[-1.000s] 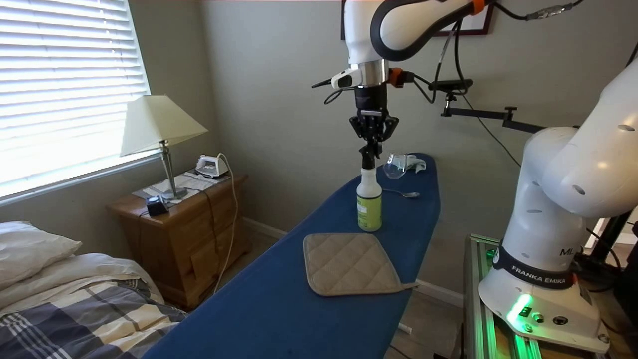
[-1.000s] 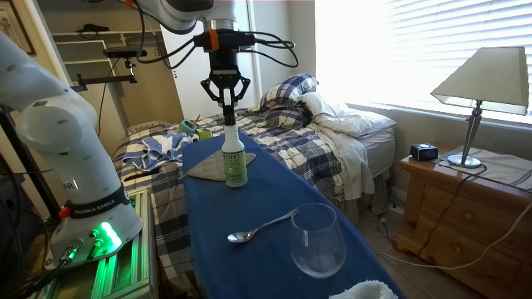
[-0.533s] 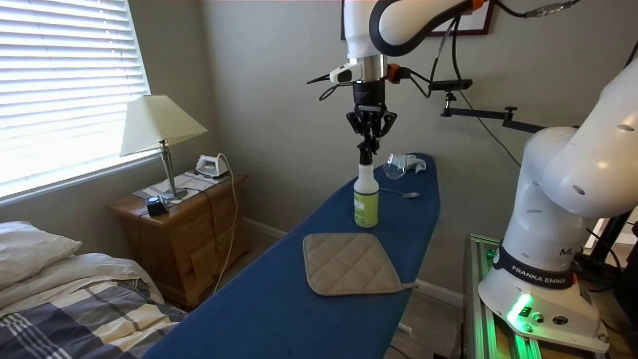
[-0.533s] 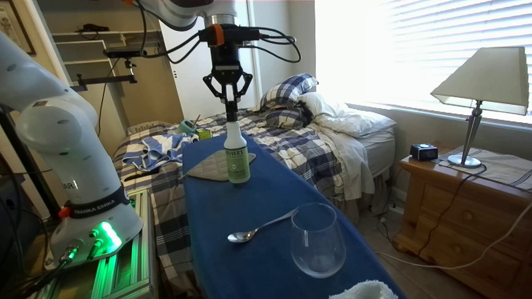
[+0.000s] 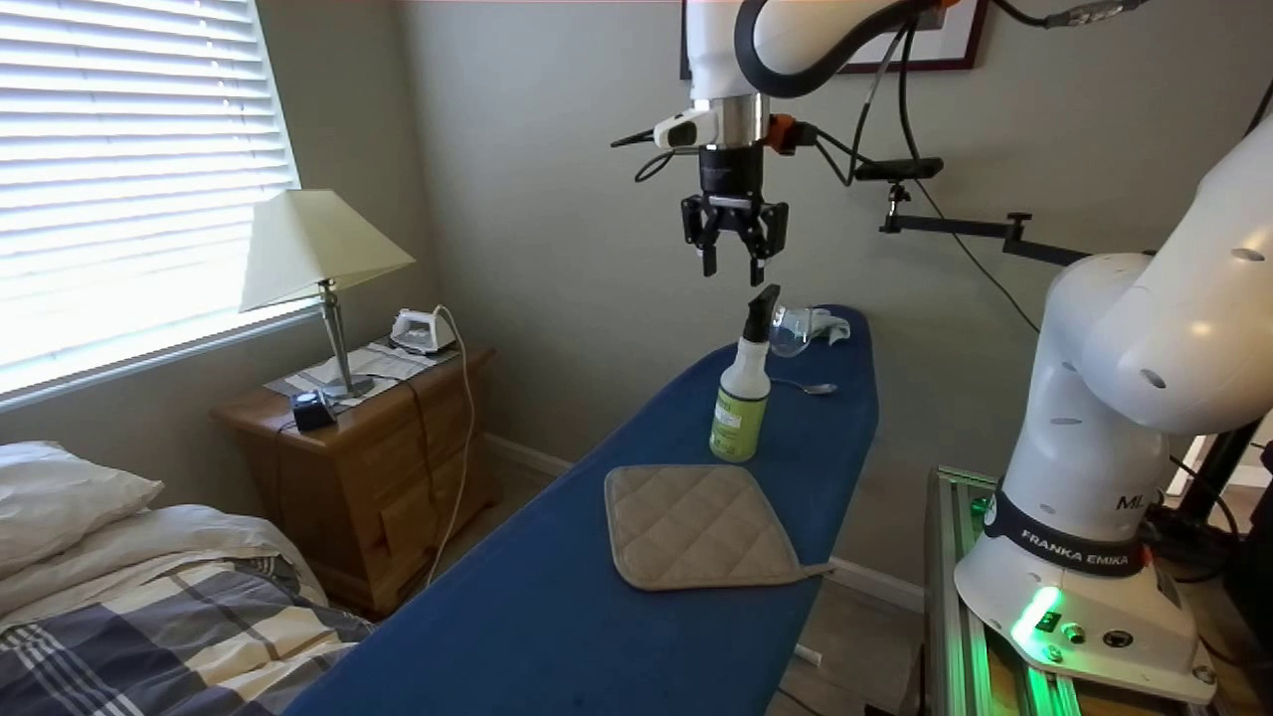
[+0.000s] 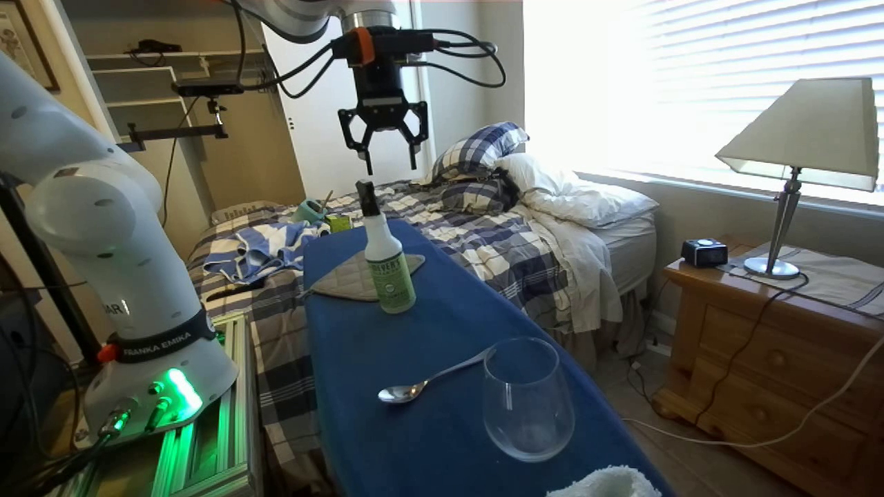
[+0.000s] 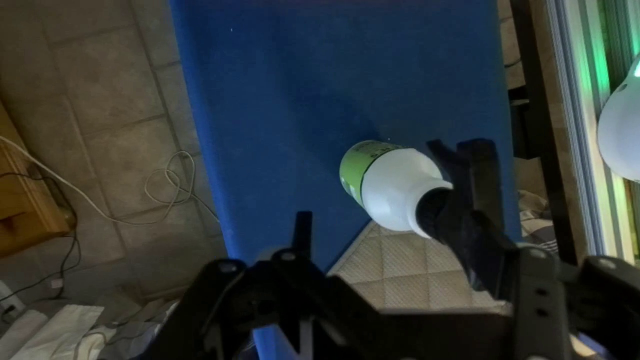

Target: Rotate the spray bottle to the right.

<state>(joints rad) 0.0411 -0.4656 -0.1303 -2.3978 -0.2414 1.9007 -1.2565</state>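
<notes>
- In an exterior view, the gripper (image 5: pixel 734 273) points straight down with its jaws spread well apart and nothing held between them.
- There the spray bottle (image 5: pixel 740 398) stands tilted on the blue ironing board (image 5: pixel 537 617), its dark spray head (image 5: pixel 760 314) leaning toward the robot's base (image 5: pixel 1074 597). The head comes just below the fingertip on that side.
- The arm (image 5: pixel 718 50) goes up from the base, leaves the frame at the top and hangs its wrist over the board. A quilted pad (image 5: pixel 696 527) lies flat near the foot of the bottle.
- In an exterior view, the fingers (image 6: pixel 369 164) hang roughly parallel, a broad gap between them with the room showing through. The bottle slants toward the base here too; a thin gap parts its head from the finger above.
- The forearm enters at the top edge and the wrist drops almost upright. A spoon (image 6: pixel 400 394) and a clear glass (image 6: pixel 528 407) are on the board, nearer the camera.
- In the wrist view, the parted jaws come in from below, with the bottle (image 7: pixel 395 187) seen between them. One finger overlaps the spray head; whether they touch cannot be told from this angle.
</notes>
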